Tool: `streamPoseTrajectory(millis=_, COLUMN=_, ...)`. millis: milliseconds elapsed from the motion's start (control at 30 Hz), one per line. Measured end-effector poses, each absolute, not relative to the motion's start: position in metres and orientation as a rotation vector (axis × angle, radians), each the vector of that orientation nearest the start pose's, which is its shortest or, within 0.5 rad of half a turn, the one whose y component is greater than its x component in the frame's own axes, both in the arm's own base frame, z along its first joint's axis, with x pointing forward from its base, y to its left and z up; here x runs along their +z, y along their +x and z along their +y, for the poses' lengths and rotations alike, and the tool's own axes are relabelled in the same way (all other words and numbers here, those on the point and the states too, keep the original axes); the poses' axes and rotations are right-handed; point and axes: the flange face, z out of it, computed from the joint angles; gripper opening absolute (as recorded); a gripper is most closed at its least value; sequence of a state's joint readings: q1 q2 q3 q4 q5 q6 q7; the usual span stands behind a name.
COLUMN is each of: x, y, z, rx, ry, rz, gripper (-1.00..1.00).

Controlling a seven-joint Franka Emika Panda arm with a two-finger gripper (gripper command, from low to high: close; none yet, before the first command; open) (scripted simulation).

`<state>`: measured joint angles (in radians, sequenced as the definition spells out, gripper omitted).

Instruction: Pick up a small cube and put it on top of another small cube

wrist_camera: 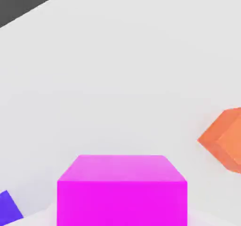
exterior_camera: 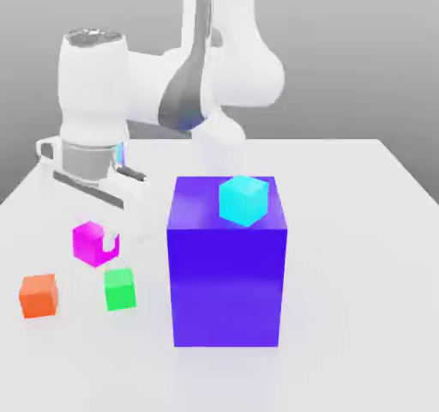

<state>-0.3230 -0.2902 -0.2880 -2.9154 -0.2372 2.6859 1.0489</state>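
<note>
Partly hidden — the magenta cube [exterior_camera: 88, 241] — behind the pincer's [exterior_camera: 109, 241] fingertip.
</note>
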Motion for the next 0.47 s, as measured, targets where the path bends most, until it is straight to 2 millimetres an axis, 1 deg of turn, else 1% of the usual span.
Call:
streamPoseTrajectory(millis=33, x=0.254, y=0.281, z=-0.18, rx=-0.056, ry=-2.357, rz=2.089, gripper=-1.0)
streamPoseTrajectory(millis=100, x=0.241, y=0.274, z=-0.177, rx=-0.013, ry=-2.344, rz=2.088, gripper=-1.0)
streamPoseTrajectory(millis=367, x=0.186, y=0.273, z=-0.175, rx=0.001, ry=-2.344, rz=2.082, gripper=-1.0)
streamPoseTrajectory(millis=400, x=0.18, y=0.272, z=-0.174, rx=0.001, ry=-2.347, rz=2.082, gripper=1.0)
streamPoseTrajectory(millis=467, x=0.18, y=0.275, z=-0.17, rx=0.001, ry=-2.364, rz=2.063, gripper=1.0)
